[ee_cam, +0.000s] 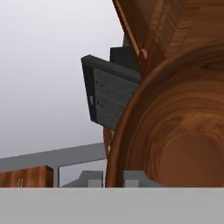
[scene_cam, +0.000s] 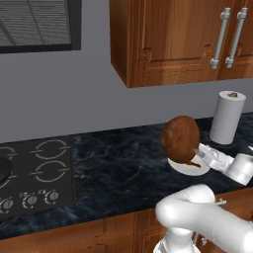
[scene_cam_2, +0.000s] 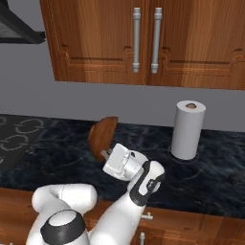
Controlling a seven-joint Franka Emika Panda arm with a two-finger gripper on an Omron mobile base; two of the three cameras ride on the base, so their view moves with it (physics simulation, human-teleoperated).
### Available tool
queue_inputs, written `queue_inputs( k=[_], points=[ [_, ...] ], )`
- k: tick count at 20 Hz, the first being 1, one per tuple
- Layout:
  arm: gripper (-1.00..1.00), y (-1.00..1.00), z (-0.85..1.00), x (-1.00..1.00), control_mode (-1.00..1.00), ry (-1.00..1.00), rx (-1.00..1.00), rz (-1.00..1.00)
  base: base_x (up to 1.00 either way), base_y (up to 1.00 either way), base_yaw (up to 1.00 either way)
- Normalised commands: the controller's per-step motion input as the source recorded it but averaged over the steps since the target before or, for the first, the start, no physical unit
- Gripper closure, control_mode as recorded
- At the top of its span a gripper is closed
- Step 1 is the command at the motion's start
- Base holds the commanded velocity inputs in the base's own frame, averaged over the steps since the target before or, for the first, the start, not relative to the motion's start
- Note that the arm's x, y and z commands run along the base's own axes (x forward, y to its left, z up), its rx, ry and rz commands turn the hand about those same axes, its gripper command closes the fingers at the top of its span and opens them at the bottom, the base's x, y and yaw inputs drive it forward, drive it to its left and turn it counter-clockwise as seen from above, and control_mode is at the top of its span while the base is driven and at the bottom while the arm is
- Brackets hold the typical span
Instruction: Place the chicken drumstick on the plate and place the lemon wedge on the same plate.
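The gripper (scene_cam_2: pixel 106 157) was pinched tight on the rim of the round brown bowl (scene_cam: pixel 181 139), which it held tipped up on edge above the white plate (scene_cam: pixel 184 169); in the hand view the bowl's wooden inside (ee_cam: pixel 175 131) bulged across from about three o'clock, with the rim running down between the two dark fingertips (ee_cam: pixel 135 178). In the left base view the plate sat on the dark marble counter (scene_cam: pixel 118 168) directly under the bowl, at roughly ten o'clock from the wrist and seven o'clock from the paper towel roll (scene_cam: pixel 227 117). A small dark brown sliver (scene_cam: pixel 193 162) lay on the plate's near edge by the fingers (possibly the chicken drumstick, though it was too small and too shaded to say for certain). No lemon wedge could be made out on the plate, on the counter or inside the bowl. As a judgement, the task stood around its middle at best: the bowl appeared to be in the act of being tipped over the plate, the drumstick may have landed, and the wedge was left to deliver. The stove (scene_cam: pixel 29 173) lay well apart at nine o'clock.
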Motion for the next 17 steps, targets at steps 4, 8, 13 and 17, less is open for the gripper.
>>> queue_inputs(
  k=[4, 8, 13, 17],
  points=[
    [1.00, 0.47, 0.40, -0.26, -1.00, 0.00, -0.28, -0.12, 0.00, 0.00, 0.00],
    [1.00, 0.44, 0.22, -0.09, -1.00, 0.00, -0.35, -0.17, 0.00, 0.00, 0.00],
    [1.00, 0.15, 0.00, -0.06, -1.00, -0.08, -0.45, -0.27, 0.00, 0.00, 0.00],
    [1.00, 0.02, 0.01, -0.26, -1.00, -0.09, -0.52, -0.20, 0.00, 0.00, 0.00]
  ],
)
